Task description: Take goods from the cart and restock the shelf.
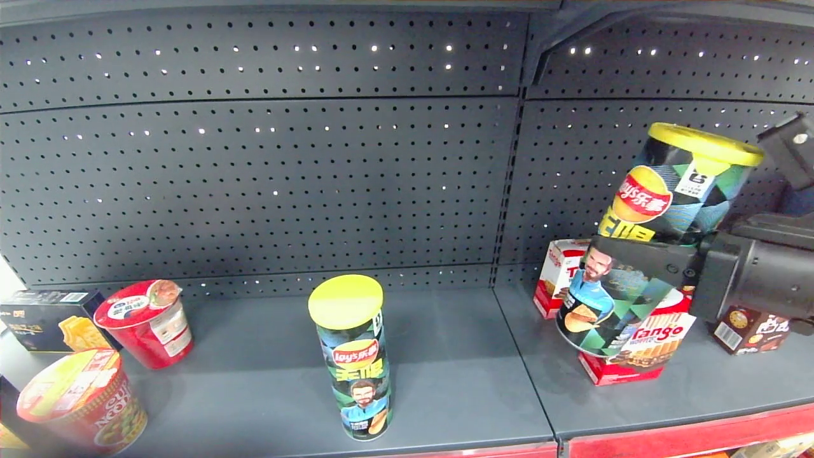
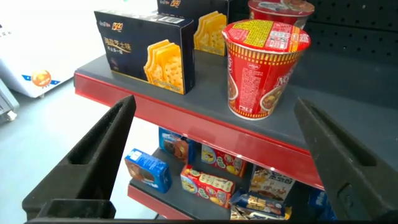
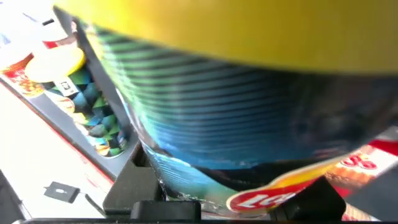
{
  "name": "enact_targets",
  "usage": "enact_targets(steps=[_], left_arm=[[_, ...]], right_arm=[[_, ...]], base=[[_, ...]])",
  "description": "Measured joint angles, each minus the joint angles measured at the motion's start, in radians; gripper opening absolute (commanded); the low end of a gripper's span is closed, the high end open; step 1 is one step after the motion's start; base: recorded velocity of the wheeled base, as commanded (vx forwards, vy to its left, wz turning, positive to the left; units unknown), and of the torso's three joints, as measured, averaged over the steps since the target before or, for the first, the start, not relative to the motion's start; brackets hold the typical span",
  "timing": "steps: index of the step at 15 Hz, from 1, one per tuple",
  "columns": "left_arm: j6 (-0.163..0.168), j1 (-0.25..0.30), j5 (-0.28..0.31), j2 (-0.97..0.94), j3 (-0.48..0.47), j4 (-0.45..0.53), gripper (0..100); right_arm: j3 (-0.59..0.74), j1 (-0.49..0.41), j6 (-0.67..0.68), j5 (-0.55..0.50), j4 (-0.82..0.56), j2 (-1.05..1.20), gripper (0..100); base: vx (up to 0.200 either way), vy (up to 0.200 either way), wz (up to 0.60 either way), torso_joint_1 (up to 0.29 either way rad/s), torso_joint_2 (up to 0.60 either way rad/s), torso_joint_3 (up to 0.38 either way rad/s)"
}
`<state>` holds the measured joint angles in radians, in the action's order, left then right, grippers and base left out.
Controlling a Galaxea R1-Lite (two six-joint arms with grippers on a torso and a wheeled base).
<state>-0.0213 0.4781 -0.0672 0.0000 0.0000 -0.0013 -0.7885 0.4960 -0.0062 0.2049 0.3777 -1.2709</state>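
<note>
On the right bay of the shelf [image 1: 445,356] we see the right end effector [image 1: 642,257] clamped round the middle of a yellow-lidded chips can [image 1: 661,242]. The can is tilted, lid leaning right, its base low in front of a red wafer box [image 1: 642,359]; we can't tell whether it touches the board. The can also shows close up in the right wrist view [image 3: 249,124]. A second chips can [image 1: 353,359] stands upright near the shelf's front edge, well apart from the held one. At far left sit two red noodle cups [image 1: 147,321] and a black cracker box [image 1: 48,321]. The left end effector [image 2: 214,106] is in front of the shelf by those cups, fingers spread wide, holding nothing.
</note>
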Motion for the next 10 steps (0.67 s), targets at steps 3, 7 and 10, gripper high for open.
enact_targets(steps=[3, 7, 10], left_arm=[[0.0, 0.0, 0.0, 0.0, 0.0, 0.0, 100], [0.0, 0.0, 0.0, 0.0, 0.0, 0.0, 100], [0.0, 0.0, 0.0, 0.0, 0.0, 0.0, 100]], right_arm=[[-0.014, 0.068, -0.02, -0.09, 0.09, -0.122, 0], [-0.129, 0.143, -0.032, -0.281, 0.124, -0.314, 0], [-0.208, 0.135, -0.032, -0.287, 0.154, -0.41, 0]], base=[[0.0, 0.0, 0.0, 0.0, 0.0, 0.0], [0.0, 0.0, 0.3, 0.002, 0.0, 0.002], [0.0, 0.0, 0.0, 0.0, 0.0, 0.0]])
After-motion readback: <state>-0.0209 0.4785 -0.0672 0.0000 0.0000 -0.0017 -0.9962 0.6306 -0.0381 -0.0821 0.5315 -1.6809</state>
